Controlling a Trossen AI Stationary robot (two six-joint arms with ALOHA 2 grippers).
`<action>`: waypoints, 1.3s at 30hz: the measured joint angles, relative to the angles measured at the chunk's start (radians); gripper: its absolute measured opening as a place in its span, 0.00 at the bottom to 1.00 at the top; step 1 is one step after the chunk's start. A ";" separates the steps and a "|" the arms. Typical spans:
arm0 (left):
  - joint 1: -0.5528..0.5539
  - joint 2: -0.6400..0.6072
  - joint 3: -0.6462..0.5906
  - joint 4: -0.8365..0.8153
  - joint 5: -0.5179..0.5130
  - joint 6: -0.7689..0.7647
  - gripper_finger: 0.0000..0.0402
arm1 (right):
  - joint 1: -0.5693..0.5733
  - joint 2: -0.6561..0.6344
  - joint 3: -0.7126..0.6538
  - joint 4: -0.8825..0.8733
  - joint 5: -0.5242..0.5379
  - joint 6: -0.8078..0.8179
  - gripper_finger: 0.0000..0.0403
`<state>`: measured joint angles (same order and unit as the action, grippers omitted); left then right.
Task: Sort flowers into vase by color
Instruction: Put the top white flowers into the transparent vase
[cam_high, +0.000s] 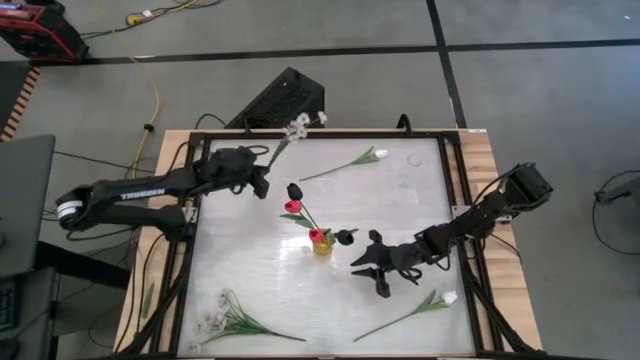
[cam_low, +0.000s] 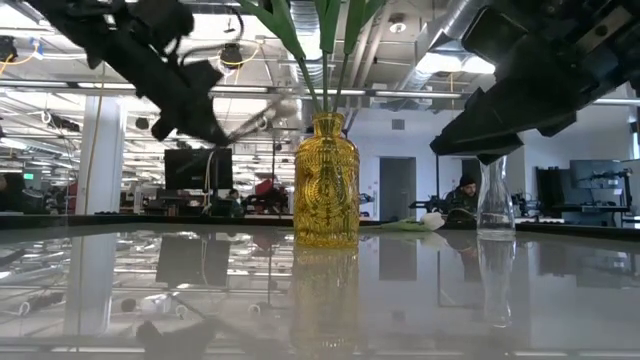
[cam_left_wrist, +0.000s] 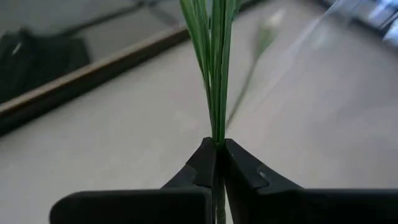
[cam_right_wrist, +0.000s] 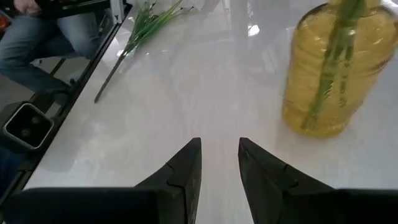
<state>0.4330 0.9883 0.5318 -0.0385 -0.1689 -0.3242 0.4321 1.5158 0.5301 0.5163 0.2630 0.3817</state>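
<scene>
My left gripper (cam_high: 264, 176) is at the table's far left, shut on a spray of tiny white blossoms (cam_high: 299, 125) whose blossom end reaches over the far edge. A yellow vase (cam_high: 321, 243) stands mid-table and holds red tulips (cam_high: 292, 207) and dark tulips (cam_high: 294, 189) by their stems. My right gripper (cam_high: 368, 277) hangs open and empty just right of the vase, which also shows in the right wrist view (cam_right_wrist: 328, 68). A white tulip (cam_high: 368, 157) lies at the far side. Another white tulip (cam_high: 436, 300) lies near right. A second spray (cam_high: 228, 320) lies near left. My left gripper pinches the spray's bunched green stems (cam_left_wrist: 217, 134) between its two fingers, part-way along them. The stems run on straight ahead past the fingertips toward the blossoms. In the low view the spray (cam_low: 252, 120) is held up above the table.
A clear glass vase (cam_high: 410, 178) stands at the far right and also shows in the low view (cam_low: 496, 195). A black frame rail (cam_high: 470, 270) runs round the table. A person's legs (cam_right_wrist: 43, 37) show beyond the table's edge in the right wrist view.
</scene>
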 joint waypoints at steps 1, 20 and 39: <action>-0.008 -0.014 -0.019 0.052 0.006 -0.008 0.00 | -0.018 0.000 0.000 -0.003 0.001 0.000 0.33; -0.053 0.252 -0.108 0.713 0.255 -0.103 0.00 | -0.432 -0.103 0.133 -0.302 -0.108 -0.299 0.33; -0.068 0.637 0.116 0.995 0.479 -0.172 0.00 | -0.779 -0.101 0.133 0.111 -0.497 -0.258 0.55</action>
<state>0.3655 1.6253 0.6483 0.9567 0.3096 -0.4966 -0.3465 1.4143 0.6628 0.6271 -0.2338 0.1236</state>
